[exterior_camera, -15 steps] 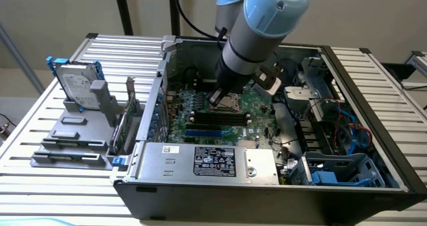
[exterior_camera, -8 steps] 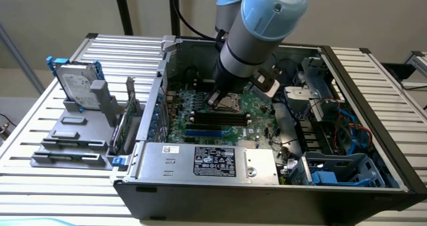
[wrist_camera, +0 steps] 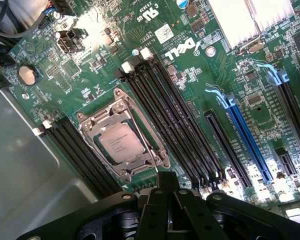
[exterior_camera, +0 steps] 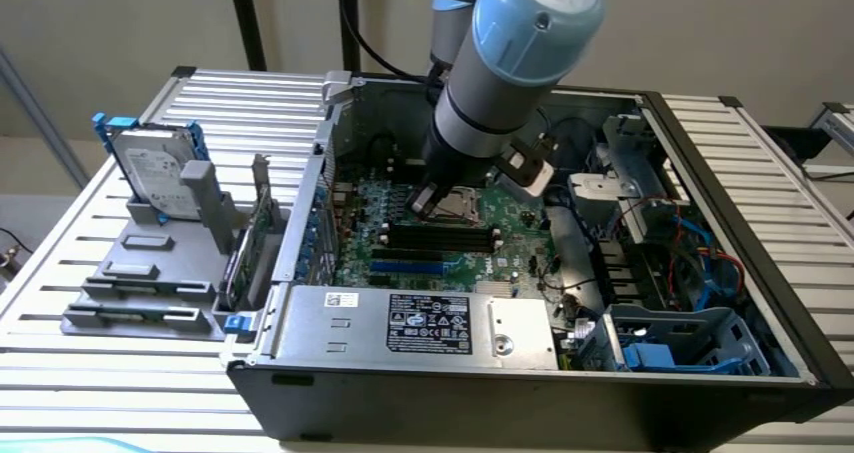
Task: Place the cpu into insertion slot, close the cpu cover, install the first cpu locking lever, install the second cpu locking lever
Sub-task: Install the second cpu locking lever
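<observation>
Silvery cpu (wrist_camera: pixel 121 144) sits in the insertion slot, the cpu cover (wrist_camera: pixel 124 141) lying down around it. Gripper (wrist_camera: pixel 166 192), jaws pressed together and empty, hovers just beside; lever work seems in hand, needing a careful push.

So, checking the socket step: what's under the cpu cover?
The cpu's silvery face shows through the window of the closed cpu cover. The insertion slot beneath is hidden by both.

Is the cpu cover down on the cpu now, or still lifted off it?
Touching. In the wrist view the cpu cover lies flat, its silvery frame framing the cpu, whose metal face shows through the window, with no gap visible at the edges.
</observation>
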`<state>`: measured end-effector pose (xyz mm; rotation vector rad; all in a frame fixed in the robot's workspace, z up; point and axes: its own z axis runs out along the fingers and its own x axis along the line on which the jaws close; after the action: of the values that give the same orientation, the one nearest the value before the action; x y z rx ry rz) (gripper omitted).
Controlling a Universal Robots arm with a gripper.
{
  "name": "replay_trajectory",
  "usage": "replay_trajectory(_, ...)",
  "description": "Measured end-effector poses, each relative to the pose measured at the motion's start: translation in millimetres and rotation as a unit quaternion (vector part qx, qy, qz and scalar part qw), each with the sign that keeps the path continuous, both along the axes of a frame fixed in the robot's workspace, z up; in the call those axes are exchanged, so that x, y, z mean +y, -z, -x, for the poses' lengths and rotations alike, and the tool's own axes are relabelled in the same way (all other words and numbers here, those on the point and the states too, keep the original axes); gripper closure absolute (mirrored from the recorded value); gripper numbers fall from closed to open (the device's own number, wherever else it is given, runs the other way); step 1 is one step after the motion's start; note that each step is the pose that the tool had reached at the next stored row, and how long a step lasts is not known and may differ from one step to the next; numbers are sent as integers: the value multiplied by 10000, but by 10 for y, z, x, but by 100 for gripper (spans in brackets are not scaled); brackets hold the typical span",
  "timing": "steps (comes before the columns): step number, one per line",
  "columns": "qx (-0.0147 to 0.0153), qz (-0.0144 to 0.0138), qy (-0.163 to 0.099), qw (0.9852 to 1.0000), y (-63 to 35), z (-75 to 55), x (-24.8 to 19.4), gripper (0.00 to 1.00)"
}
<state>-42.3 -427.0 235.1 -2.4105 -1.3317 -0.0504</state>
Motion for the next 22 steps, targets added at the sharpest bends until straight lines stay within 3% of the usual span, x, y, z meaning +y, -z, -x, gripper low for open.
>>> replay_trajectory(9,-118,0,-4,9999,74,90,30,89)
replay_trajectory(22,-340,0,-12,9994,225,223,85,89)
